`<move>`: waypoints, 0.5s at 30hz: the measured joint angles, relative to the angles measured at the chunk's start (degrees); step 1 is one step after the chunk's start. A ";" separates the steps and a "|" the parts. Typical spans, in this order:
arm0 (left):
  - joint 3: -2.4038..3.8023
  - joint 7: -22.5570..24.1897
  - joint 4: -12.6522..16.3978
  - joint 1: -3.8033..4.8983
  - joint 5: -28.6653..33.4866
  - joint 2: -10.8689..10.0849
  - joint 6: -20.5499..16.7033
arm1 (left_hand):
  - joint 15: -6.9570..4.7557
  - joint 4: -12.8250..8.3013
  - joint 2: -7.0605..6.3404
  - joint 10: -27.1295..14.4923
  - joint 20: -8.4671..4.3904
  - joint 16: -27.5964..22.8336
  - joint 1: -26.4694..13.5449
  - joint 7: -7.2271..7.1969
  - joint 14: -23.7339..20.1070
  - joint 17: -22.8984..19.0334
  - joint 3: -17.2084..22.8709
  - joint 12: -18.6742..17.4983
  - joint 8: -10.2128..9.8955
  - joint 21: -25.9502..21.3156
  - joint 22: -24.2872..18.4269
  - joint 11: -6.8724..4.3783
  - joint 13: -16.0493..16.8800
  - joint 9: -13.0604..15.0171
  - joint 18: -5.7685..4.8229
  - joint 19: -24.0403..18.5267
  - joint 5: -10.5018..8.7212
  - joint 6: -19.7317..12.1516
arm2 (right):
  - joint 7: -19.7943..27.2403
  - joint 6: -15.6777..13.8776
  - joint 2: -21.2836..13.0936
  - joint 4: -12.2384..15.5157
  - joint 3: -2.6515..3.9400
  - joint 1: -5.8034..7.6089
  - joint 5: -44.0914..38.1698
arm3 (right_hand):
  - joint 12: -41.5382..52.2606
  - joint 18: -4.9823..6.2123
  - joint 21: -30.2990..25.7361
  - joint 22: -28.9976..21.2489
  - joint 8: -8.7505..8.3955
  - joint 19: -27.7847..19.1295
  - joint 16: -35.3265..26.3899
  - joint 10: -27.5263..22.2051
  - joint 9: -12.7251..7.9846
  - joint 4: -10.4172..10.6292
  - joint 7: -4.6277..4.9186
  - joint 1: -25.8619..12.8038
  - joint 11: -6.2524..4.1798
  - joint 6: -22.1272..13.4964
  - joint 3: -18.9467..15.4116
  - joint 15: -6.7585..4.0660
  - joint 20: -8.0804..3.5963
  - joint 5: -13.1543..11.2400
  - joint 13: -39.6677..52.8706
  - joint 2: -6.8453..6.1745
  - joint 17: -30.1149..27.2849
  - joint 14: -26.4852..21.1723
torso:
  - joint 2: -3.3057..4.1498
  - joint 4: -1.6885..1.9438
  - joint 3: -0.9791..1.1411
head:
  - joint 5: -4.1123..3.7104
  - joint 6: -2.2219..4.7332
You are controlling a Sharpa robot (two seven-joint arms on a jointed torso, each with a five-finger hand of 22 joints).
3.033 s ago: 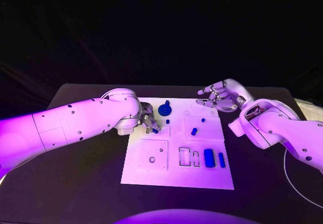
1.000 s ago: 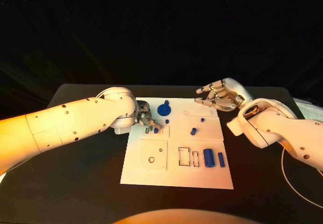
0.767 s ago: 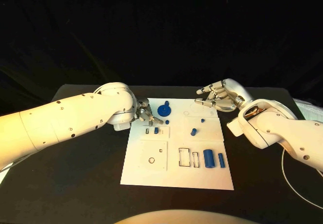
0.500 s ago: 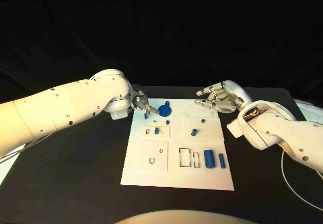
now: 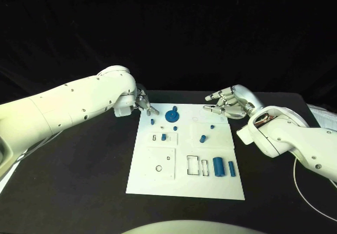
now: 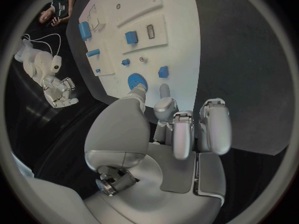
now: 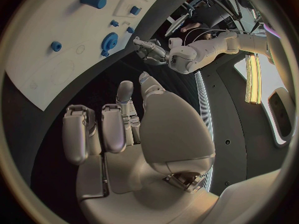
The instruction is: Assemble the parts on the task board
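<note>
Flat white task board [image 5: 186, 183] mid-counter, matte black counter [image 5: 84, 170]; blue toothed gear [image 5: 172, 116] at its far edge; left hand [image 5: 144, 105] fingers loosely curled, empty; right hand [image 5: 230, 103] fingers half-curled, empty

Robot lab test station
A black desk [image 5: 84, 161] ringed by black drapes carries a white task board [image 5: 186, 183] under two white robot arms.

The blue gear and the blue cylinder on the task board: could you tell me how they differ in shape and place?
The blue gear is a flat toothed disc with a knob, at the far end of the task board beside the left hand. The blue cylinder is smooth and long, lying on its side at the near end, away from both hands. Both are blue parts; neither is held.
</note>
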 measured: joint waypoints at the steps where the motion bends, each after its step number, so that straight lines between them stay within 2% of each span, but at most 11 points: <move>1: -0.15 0.00 -0.57 0.00 -0.05 0.34 0.34 | 0.00 0.03 0.00 0.00 0.00 0.00 0.00 0.17 0.00 0.01 -0.03 0.00 0.00 0.00 0.00 0.00 0.00 -0.01 0.00 0.00 0.00 0.17 | 0.00 0.00 0.02 0.00 0.00 0.00 0.00 | 0.00 0.00 0.00 0.00 0.00 0.00 0.00 0.00 0.00 0.00 0.00 0.00 0.00 0.00 0.00 0.00 0.00 0.00 0.00 0.00 0.00 0.00 | 0.00 0.01 0.00 | 0.02 0.01; 5: -0.68 0.02 -2.52 -0.04 -0.26 1.62 1.47 | 0.00 0.70 0.01 0.16 0.00 0.00 -0.01 0.01 0.00 0.03 -0.70 0.31 0.00 0.20 0.00 0.08 0.11 -0.36 0.00 0.00 0.00 0.61 | 0.01 0.01 0.13 -0.02 0.00 0.00 0.00 | 0.00 0.00 0.00 0.02 0.00 0.00 0.00 0.00 0.00 0.00 0.00 0.00 0.00 0.00 0.00 0.00 0.00 0.00 0.00 0.00 0.00 0.00 | 0.02 0.01 -0.04 | 0.09 0.02; 8: -0.98 0.06 -3.35 -0.14 -0.35 2.20 1.92 | 0.00 0.87 0.72 0.42 -0.02 0.00 -0.72 -0.23 0.00 0.03 -1.77 0.71 0.00 0.27 -0.01 0.01 0.37 -0.61 0.00 0.42 0.00 0.99 | 0.01 0.02 0.16 -0.05 0.00 0.00 0.01 | 0.00 0.00 0.00 0.05 0.00 0.00 0.00 0.00 0.00 0.00 0.00 0.00 0.00 0.00 0.00 0.00 0.00 0.00 0.00 0.00 0.00 0.00 | 0.04 0.00 -0.08 | 0.08 -0.06; 15: -1.21 0.14 -4.34 -0.29 -0.46 2.65 2.22 | 0.00 0.78 1.15 0.63 -0.22 0.00 -1.16 -0.44 0.00 0.03 -2.36 1.07 0.37 0.67 -0.01 -0.19 0.59 -0.65 0.00 0.62 0.00 1.60 | 0.03 0.02 0.17 -0.06 0.00 -0.01 0.01 | 0.00 0.00 0.00 0.05 0.00 0.00 0.00 0.00 0.00 0.00 0.00 0.00 0.00 0.00 0.00 0.00 0.00 0.00 0.00 0.00 0.00 0.00 | 0.04 -0.01 -0.07 | 0.08 -0.18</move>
